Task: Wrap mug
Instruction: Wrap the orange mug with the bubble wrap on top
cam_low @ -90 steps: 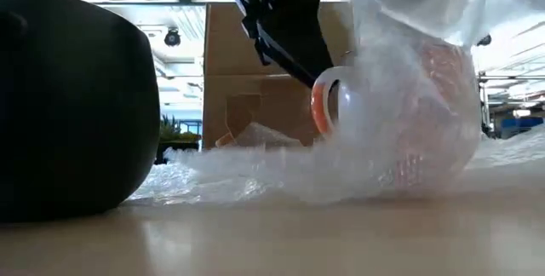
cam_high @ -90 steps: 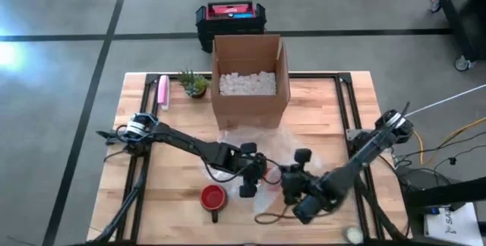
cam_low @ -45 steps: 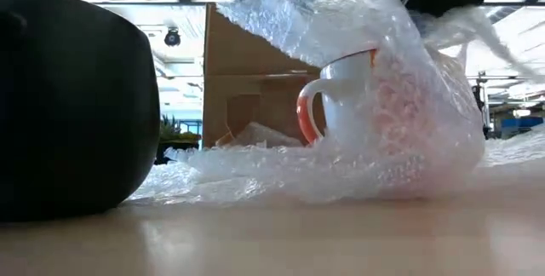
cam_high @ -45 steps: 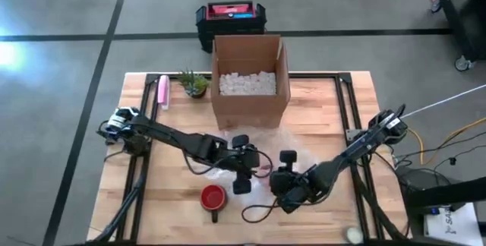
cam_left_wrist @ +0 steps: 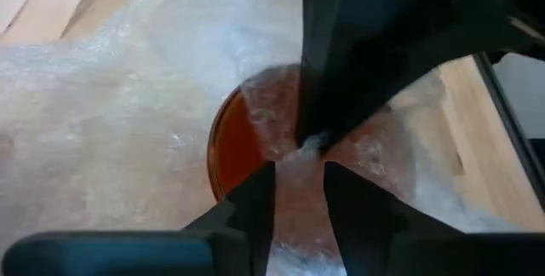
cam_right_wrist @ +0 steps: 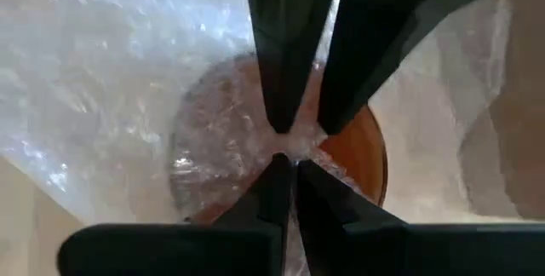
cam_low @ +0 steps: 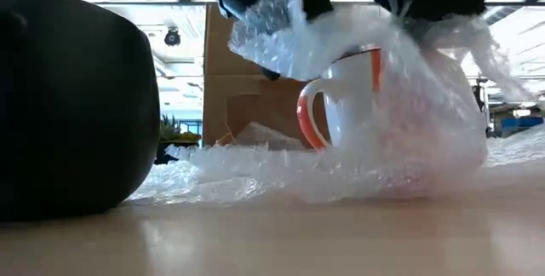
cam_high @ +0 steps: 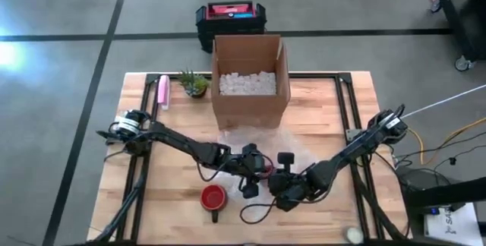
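A white mug with an orange handle and rim stands upright on a sheet of bubble wrap at the table's near middle. The wrap is drawn up over it. In both wrist views the mug's mouth shows through the film. My left gripper and my right gripper meet tip to tip right above the mug, each shut on bubble wrap. My left gripper pinches a flap of the bubble wrap between its two fingers, coming from above over the mug's mouth. The flap is lifted and hangs over the mug's handle side. My right gripper pinches a gathered bit of the bubble wrap between its fingertips, from above, pointing down. From there the film runs down over the mug's right side to the table.
A red mug stands near the front edge, left of the grippers; a big dark shape fills the low view's left. An open cardboard box with white filler stands behind. A small plant and a pink thing are at far left.
My right gripper has gone toward the table's left with its wrap, drawing the film up and over the mug from the right. My left gripper has lifted its flap above the mug's handle side. The mug has stayed in place.
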`<state>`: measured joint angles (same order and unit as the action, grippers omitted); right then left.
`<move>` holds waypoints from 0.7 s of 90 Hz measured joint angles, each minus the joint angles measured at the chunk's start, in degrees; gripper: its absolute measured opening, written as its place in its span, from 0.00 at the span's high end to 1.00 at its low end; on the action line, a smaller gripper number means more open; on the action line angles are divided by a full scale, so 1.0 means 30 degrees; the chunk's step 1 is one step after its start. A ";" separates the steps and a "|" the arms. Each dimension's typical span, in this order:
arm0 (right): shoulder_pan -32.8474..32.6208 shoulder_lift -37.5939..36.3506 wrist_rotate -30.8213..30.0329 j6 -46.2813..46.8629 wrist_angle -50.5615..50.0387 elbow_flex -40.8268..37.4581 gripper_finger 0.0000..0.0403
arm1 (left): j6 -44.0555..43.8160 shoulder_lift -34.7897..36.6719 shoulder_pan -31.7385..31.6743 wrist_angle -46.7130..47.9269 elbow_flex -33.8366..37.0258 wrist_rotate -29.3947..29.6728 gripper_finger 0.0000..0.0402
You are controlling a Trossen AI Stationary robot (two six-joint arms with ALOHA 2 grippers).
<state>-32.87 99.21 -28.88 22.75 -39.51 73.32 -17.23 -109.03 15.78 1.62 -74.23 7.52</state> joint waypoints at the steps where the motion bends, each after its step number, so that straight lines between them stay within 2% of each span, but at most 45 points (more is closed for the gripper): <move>1: -0.0005 -0.0009 0.0094 -0.0080 0.0002 0.0078 0.99 | -0.0001 -0.0013 -0.0006 -0.0011 0.0005 -0.0003 0.81; 21: 0.0143 -0.0394 0.0849 0.0367 -0.1795 0.1683 0.96 | 0.0069 -0.0030 -0.0019 0.0133 0.0009 0.0058 0.90; 29: 0.0213 -0.0808 0.0848 0.1176 -0.3310 0.2062 0.88 | 0.0064 -0.0030 -0.0034 0.0222 0.0034 0.0107 0.93; 37: 0.0213 -0.1177 0.0848 0.1813 -0.3347 0.2033 0.79 | 0.0057 -0.0030 -0.0019 0.0213 0.0034 0.0099 0.95; 49: 0.0213 -0.1674 0.1196 0.1057 -0.4657 0.2009 0.65 | -0.0001 -0.0037 -0.0019 0.0200 0.0034 0.0091 0.95; 63: -0.0023 -0.3514 0.1589 0.1887 -0.7626 0.1867 0.57 | -0.0089 -0.0044 -0.0012 0.0178 0.0034 0.0027 0.95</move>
<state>-32.94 88.67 -24.11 28.41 -62.39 78.92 -17.50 -109.16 15.75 2.15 -74.13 7.60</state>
